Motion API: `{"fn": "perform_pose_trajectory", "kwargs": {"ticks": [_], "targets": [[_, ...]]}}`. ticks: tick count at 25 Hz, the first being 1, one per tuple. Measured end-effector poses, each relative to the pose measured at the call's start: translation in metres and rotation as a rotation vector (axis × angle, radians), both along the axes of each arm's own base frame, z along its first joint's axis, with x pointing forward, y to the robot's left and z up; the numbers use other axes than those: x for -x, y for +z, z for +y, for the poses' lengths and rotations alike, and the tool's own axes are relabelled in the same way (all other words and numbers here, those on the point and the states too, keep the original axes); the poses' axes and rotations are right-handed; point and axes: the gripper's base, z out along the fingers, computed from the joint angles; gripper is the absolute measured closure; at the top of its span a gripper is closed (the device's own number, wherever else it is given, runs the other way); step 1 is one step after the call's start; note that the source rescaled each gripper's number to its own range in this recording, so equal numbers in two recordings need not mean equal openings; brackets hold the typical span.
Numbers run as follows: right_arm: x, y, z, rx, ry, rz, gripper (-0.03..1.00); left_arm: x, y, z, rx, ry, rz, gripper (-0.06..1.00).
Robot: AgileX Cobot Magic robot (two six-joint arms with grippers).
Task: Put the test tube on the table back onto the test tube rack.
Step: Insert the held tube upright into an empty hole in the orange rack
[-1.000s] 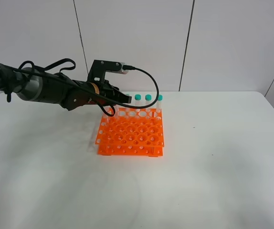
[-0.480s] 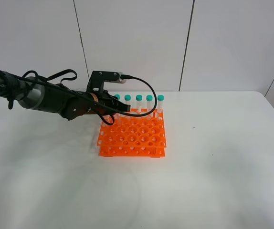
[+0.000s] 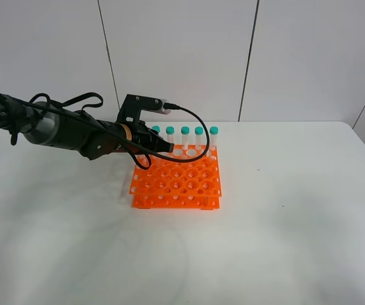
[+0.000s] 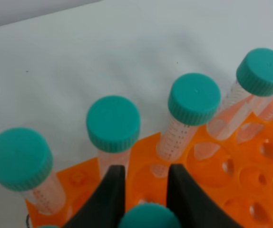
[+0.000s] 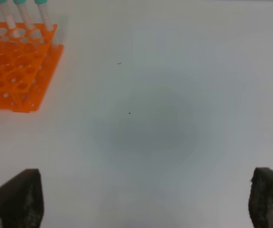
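Note:
The orange test tube rack [image 3: 176, 181] stands on the white table [image 3: 284, 222]. Several teal-capped tubes [image 3: 184, 133] stand upright in its back row. My left gripper [image 3: 168, 146] hovers low over the rack's back left part, just in front of that row. In the left wrist view its black fingers [image 4: 112, 190] are shut on the test tube [image 4: 148, 217]. Only the teal cap shows between them, and the tube's lower part is hidden. Beyond the fingertips stand back-row tubes [image 4: 193, 97] in the rack [image 4: 222, 166]. My right gripper [image 5: 141, 199] is open over bare table, far from the rack [image 5: 13, 71].
Grey wall panels rise behind the table's far edge. A black cable [image 3: 195, 121] loops from the left wrist over the rack's back row. White tabletop [image 5: 151, 118] stretches to the right of the rack and in front of it.
The left gripper drew back from over the back row and dropped lower, uncovering two more caps. The rack shifted slightly to the right. The right gripper has not moved.

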Motion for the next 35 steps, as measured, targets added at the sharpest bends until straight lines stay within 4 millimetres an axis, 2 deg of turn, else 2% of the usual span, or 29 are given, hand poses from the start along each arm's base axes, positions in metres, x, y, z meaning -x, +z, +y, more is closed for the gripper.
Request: {"fn": "perform_pose_trajectory", "kwargs": {"ticks": [35], "targets": [[0.000,0.000,0.000,0.000,0.000,0.000,-0.03,-0.007,0.009,-0.004,-0.008,-0.015,-0.030,0.94]]}}
